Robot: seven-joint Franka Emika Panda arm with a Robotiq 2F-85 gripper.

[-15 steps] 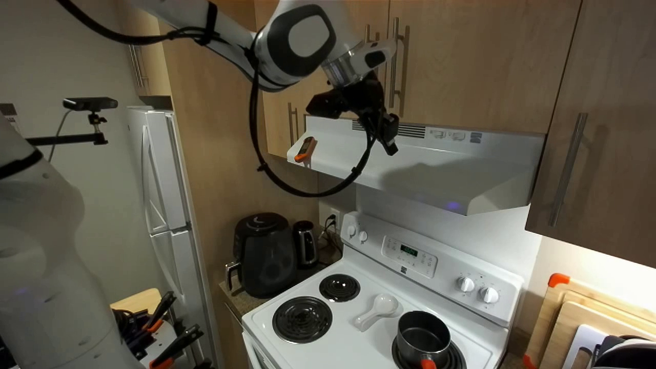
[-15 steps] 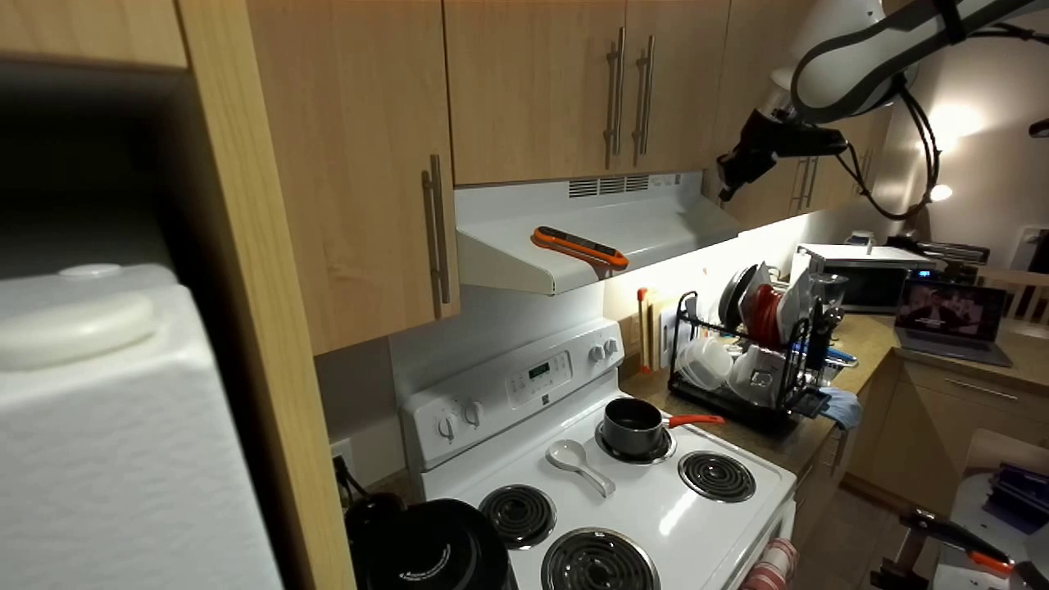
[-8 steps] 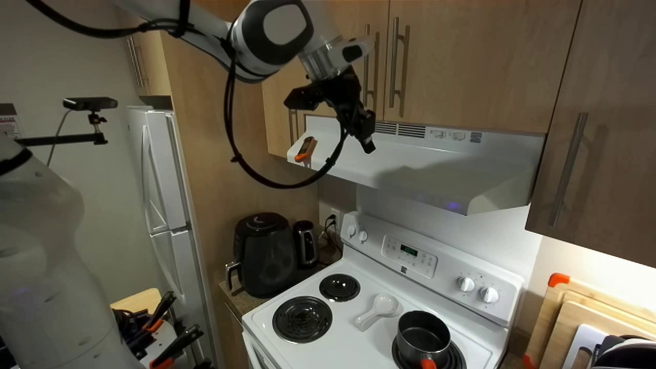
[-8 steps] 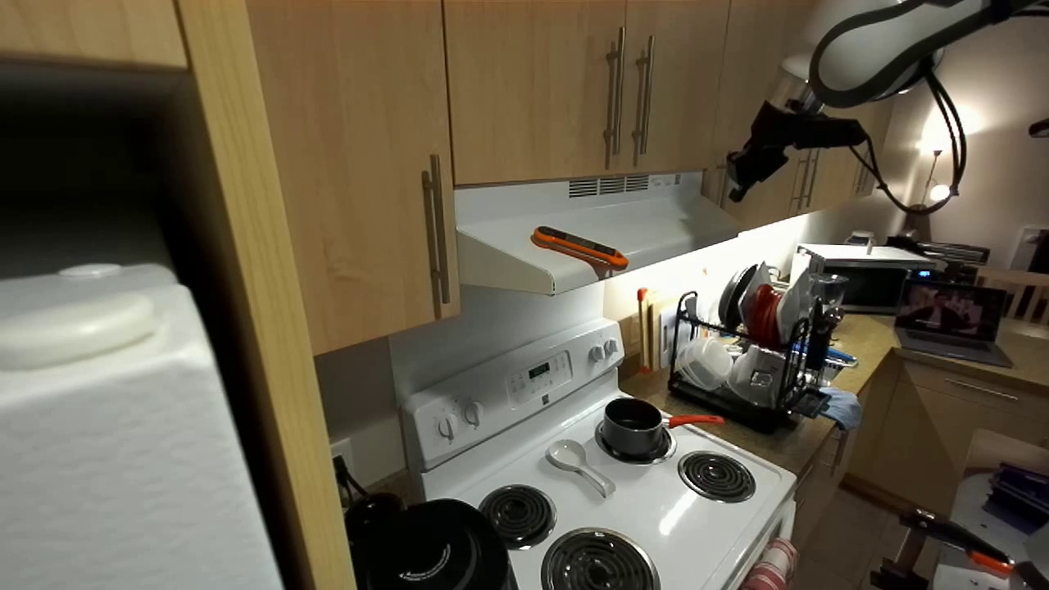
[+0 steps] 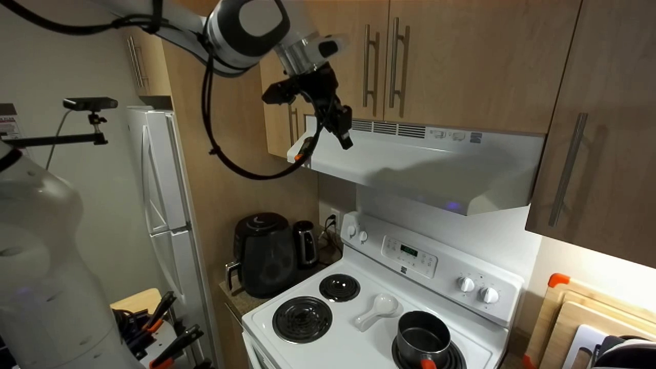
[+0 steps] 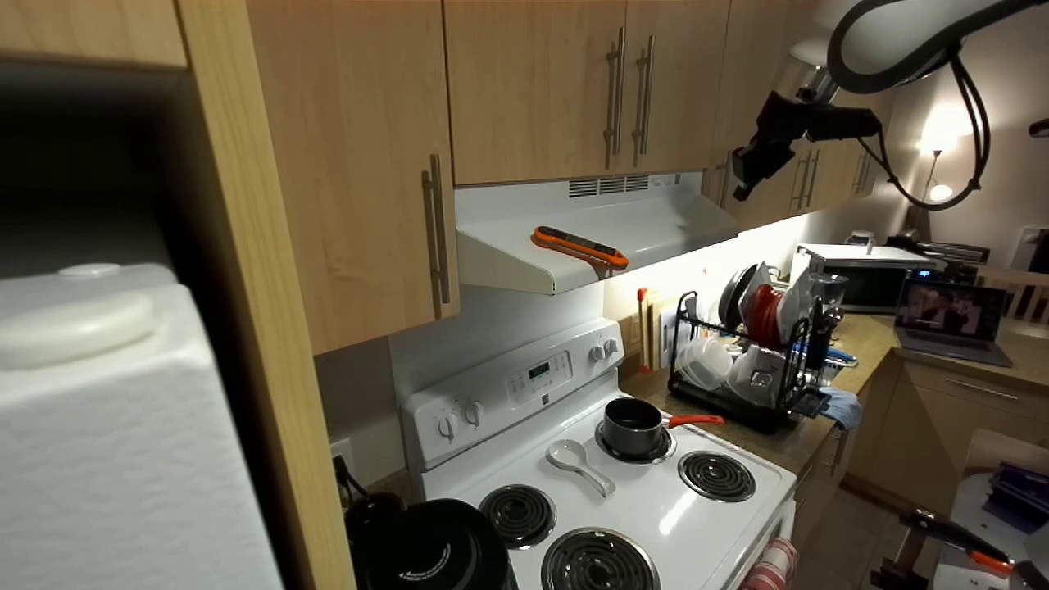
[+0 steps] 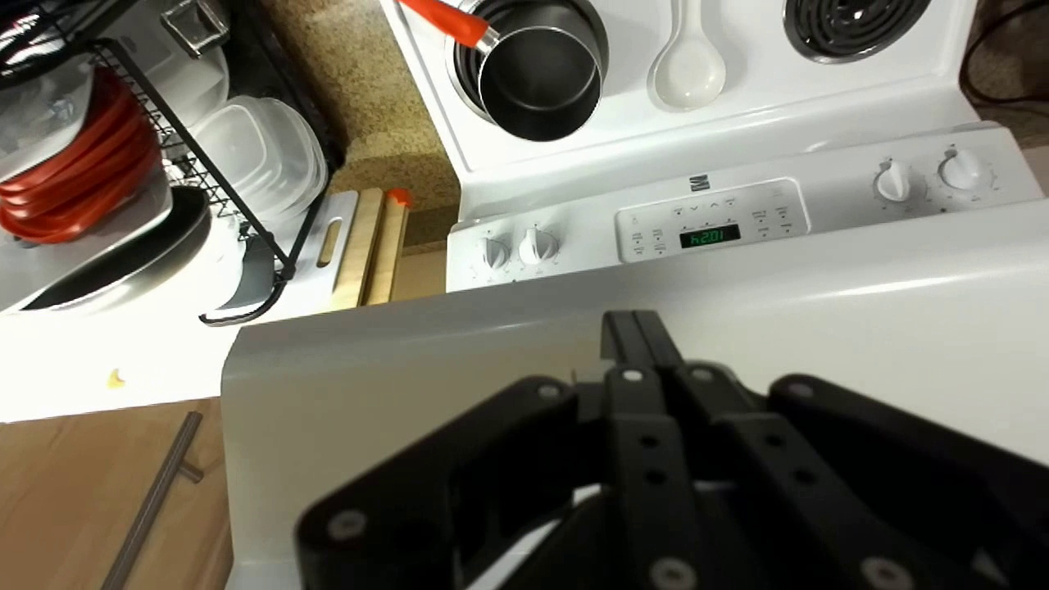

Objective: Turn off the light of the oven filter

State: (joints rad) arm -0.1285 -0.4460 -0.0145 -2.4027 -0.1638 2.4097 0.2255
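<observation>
So in an exterior view the gripper [image 5: 347,143] hangs up near the range hood [image 5: 420,164], which is white, wedge-shaped, and mounted right under the wooden cabinets [image 5: 476,61] and above the white stove [image 5: 353,346]. A black cable [image 5: 259,178] loops down off the arm [image 5: 261,18]. There's a pot [image 5: 423,333] on a burner [image 5: 458,354], and a white spoon [image 5: 383,307] lying just beside it. In an exterior view you also get an orange-and-black gadget [image 6: 578,247] on the hood's sloped front, with the gripper apart from the hood, plus a loaded dish rack [image 6: 721,407] and a laptop [image 6: 951,319] on the counter [image 6: 873,332]. In the wrist view the fingers [image 7: 621,340] are clenched right up against each other, kinda blurry tbh, with the hood spread out behind them and the stove's control panel [image 7: 737,201] showing past its edge, green clock [image 7: 710,236] upside down.
</observation>
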